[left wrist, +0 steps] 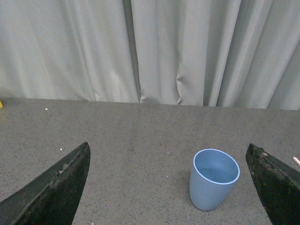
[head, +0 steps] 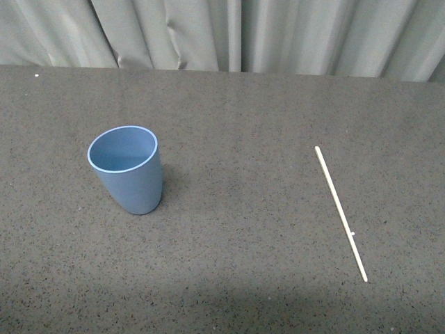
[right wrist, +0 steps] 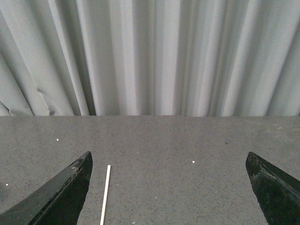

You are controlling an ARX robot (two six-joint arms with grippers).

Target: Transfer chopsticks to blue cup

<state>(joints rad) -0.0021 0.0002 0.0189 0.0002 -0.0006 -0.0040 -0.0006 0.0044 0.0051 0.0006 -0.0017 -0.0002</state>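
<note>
Grey speckled table bears the blue cup upright at left. My left gripper and right gripper both gape wide, empty. The chopstick lies flat at right; I'd straddle mid-length and pinch low.

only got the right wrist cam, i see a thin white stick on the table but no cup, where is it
Observer: The light blue plastic tumbler stands on the dark speckled table, well left of the thin cream-white stick in the front view.
Operator: upright or tipped
Observer: Upright, mouth up, nothing inside it.
Operator: left gripper on it
Observer: No. The left gripper is open and short of the tumbler, touching nothing.
</note>
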